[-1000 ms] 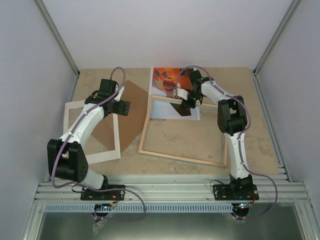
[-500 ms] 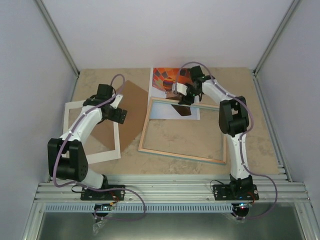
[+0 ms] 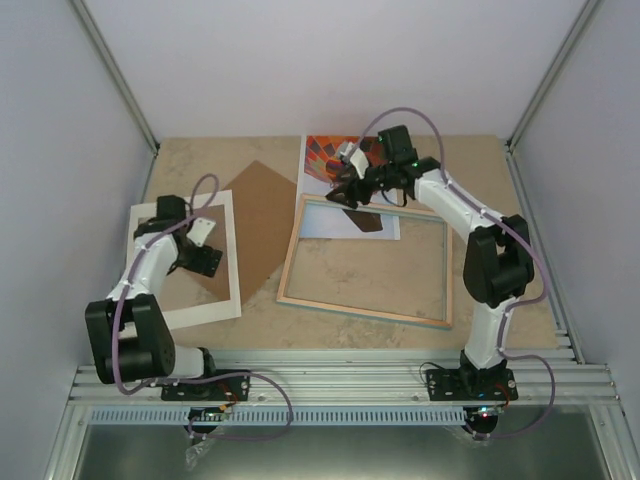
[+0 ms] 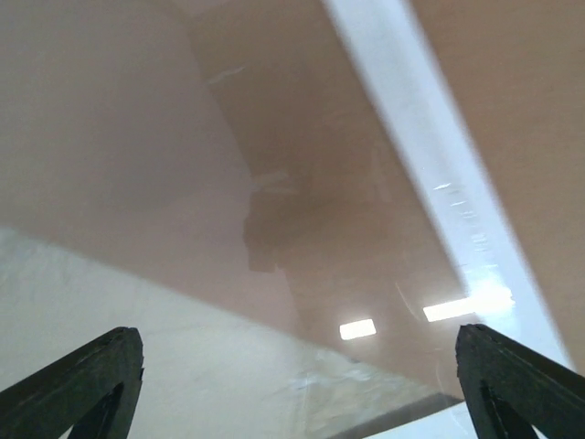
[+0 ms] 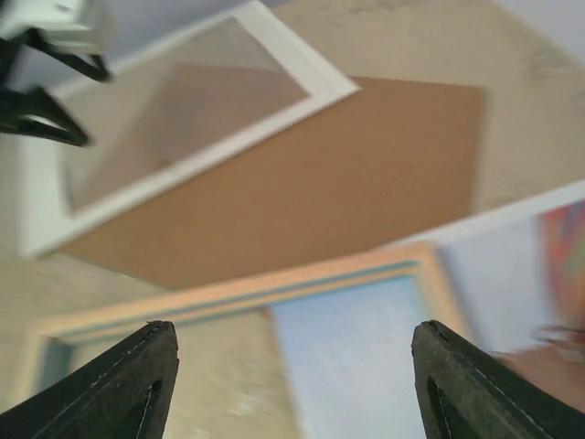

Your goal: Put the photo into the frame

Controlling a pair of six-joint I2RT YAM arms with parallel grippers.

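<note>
Your right tool [image 5: 291, 326] stands partly open with nothing between its fingers. It hangs above the photo [image 3: 326, 158], near the frame's far rim. Your left tool [image 4: 297, 331] is spread wider and also holds nothing. It sits over the white mat [image 3: 185, 312] on the left of the bench [image 3: 500, 250], well apart from the work.

The photo lies flat, balloon side up, at the far middle of the bench. Only its near part, the pale sky, shows inside the far-left corner of the frame [image 3: 364, 314]; the balloon half sticks out beyond the far rim. The rim looks to cross over the paper, so the photo is probably tucked under that corner rather than laid in the opening, though you cannot be sure from here. The frame rests wood side up, slightly skewed. The brown board [image 3: 262, 215] lies just left of it, partly under the mat.

You are at the placing step, and it is not done: the photo is neither held nor seated. Next, bring the right tool down on the free far edge of the photo, pinch it and draw it clear of the rim. Then lay it square inside the opening. Thin paper lying flat gives little to grip, so come in low at the edge and close gently to avoid creasing it. The left tool could steady the frame if it shifts
</note>
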